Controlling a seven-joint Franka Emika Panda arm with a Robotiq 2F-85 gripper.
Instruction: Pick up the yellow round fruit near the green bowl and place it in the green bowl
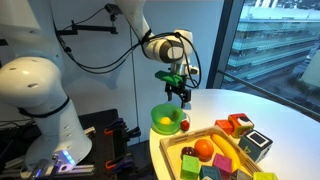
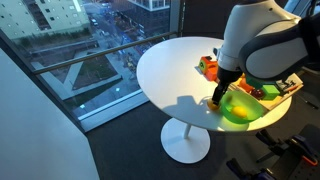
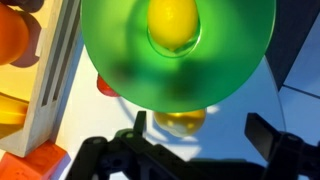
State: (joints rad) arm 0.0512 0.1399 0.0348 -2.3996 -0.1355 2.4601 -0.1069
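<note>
The green bowl (image 1: 166, 117) stands on the white round table and also shows in an exterior view (image 2: 240, 110). In the wrist view the green bowl (image 3: 120, 60) fills the top, with a yellow fruit (image 3: 173, 22) lying inside it; that fruit shows in an exterior view too (image 1: 163, 124). A second yellow round fruit (image 3: 178, 121) lies on the table just outside the bowl's rim, partly under it. My gripper (image 3: 202, 135) is open and empty, its fingers apart beside that fruit. In both exterior views the gripper (image 1: 181, 93) (image 2: 218, 98) hangs just above the bowl's edge.
A small red ball (image 1: 184, 125) lies beside the bowl. A wooden tray (image 1: 195, 137) of coloured blocks holds an orange fruit (image 1: 204, 148). More blocks (image 1: 238, 124) stand behind it. The table edge (image 1: 153, 140) is close to the bowl.
</note>
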